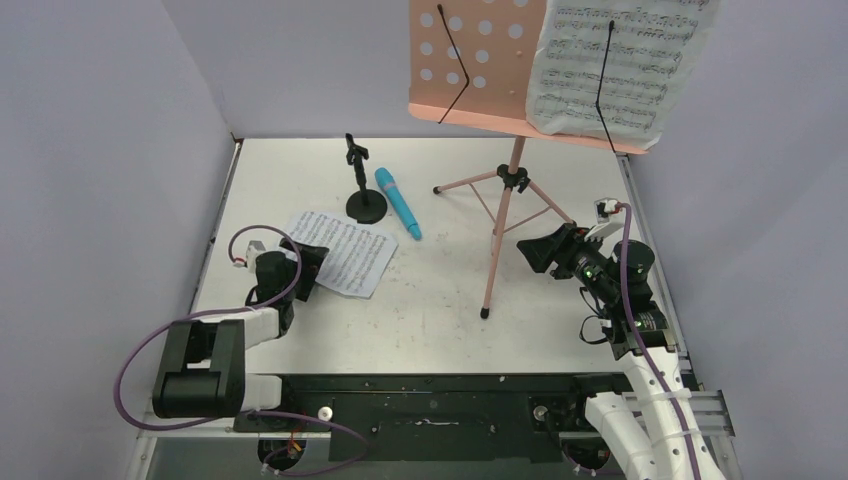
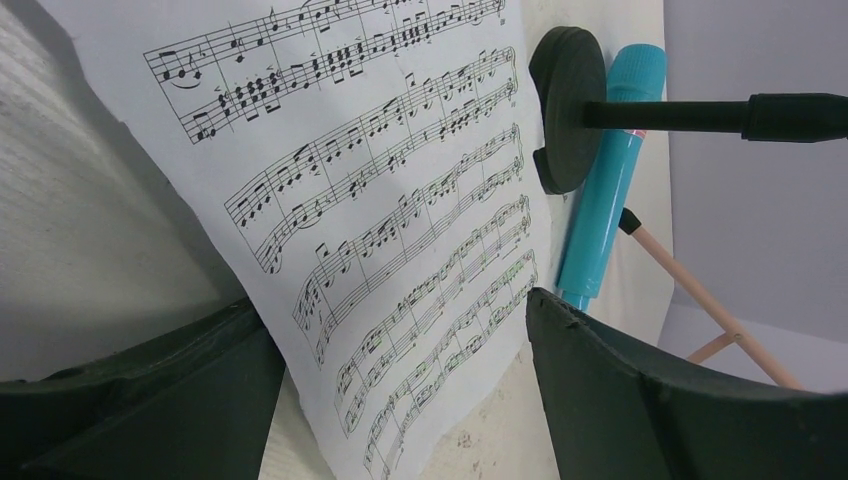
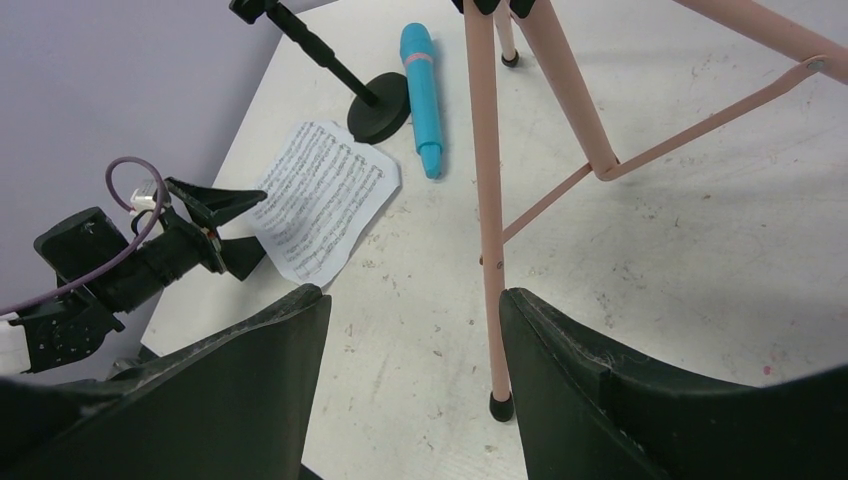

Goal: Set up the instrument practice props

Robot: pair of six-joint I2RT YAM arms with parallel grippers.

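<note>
The pink music stand [image 1: 478,60] rises at the back on tripod legs [image 1: 500,225], with one sheet-music page [image 1: 620,70] clipped on its right half. A second page [image 1: 350,252] lies flat on the table. Beside it stand the black mic stand [image 1: 365,205] and, lying down, the blue microphone [image 1: 398,203]. My left gripper [image 1: 312,268] is open at that page's left edge, and the page [image 2: 380,230] reaches between its fingers [image 2: 395,320] unclamped. My right gripper [image 1: 532,252] is open and holds nothing [image 3: 412,300]. The stand's front leg [image 3: 488,230] is just beside its right finger.
Grey walls close in the white table [image 1: 440,300] on the left, back and right. A black rail [image 1: 420,400] with the arm bases runs along the near edge. The tripod's other legs [image 3: 700,110] spread across the right half of the table.
</note>
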